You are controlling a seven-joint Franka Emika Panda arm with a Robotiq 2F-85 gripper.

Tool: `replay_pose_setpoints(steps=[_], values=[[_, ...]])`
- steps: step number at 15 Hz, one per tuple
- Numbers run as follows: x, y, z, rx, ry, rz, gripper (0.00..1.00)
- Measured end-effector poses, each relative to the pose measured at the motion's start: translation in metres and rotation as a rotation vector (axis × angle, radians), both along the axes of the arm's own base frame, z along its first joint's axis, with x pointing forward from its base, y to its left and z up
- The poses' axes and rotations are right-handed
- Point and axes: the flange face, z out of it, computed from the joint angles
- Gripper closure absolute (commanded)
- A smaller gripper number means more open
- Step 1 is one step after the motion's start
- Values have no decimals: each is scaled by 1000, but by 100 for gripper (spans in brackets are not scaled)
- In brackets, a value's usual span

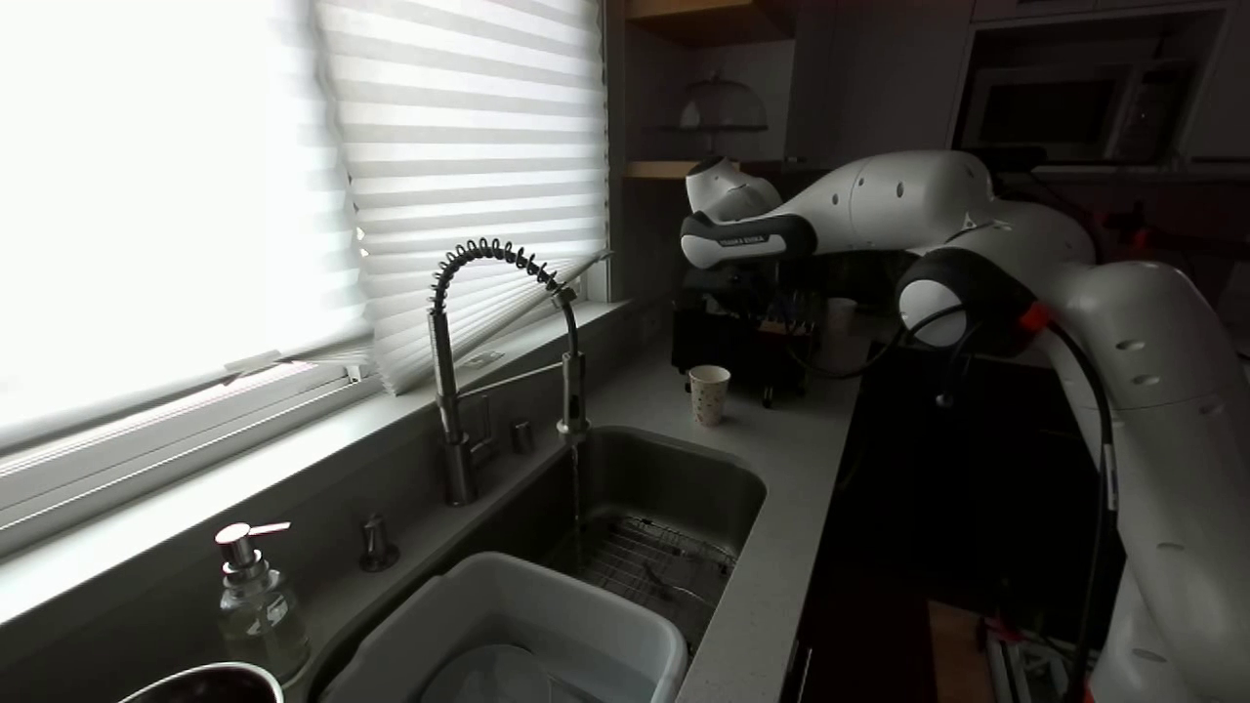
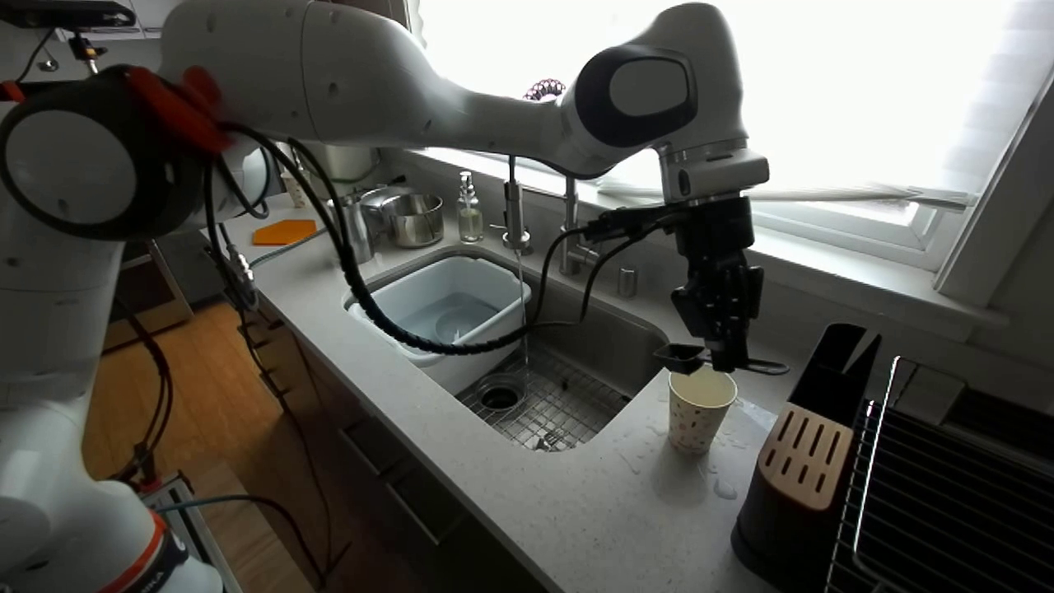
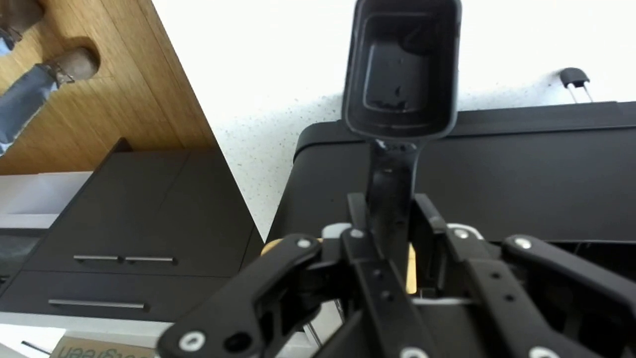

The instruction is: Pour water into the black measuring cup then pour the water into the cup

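While upright, the cup (image 2: 698, 422) between sink (image 2: 609, 338) and slotted holder (image 2: 800, 471).

In an exterior view the white arm (image 2: 370, 82) rises from its base (image 2: 193, 572) at the lower left, turns at a dark-ringed joint (image 2: 70, 169), and sends its forearm (image 2: 502, 123) across at a slight downward slope to the wrist (image 2: 716, 107). There it bends sharply, so that the black tool (image 2: 729, 354) hangs almost straight down. The wrist view shows the two fingers (image 3: 431, 219) close together and nearly parallel in a clamped pose, only a narrow space between them, with jointed linkages (image 3: 248, 288) on either side.
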Motion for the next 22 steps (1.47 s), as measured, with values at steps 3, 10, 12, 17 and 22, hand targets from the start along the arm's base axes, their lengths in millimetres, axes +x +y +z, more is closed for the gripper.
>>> replay_pose_setpoints(steps=[3, 10, 12, 17, 22], values=[[0, 3, -3, 44, -19, 10, 94], [-13, 10, -25, 164, -36, 5, 94], [-21, 11, -31, 194, -37, -5, 94], [-36, 16, -57, 272, -17, 22, 94], [-49, 16, -91, 310, -12, 126, 94]])
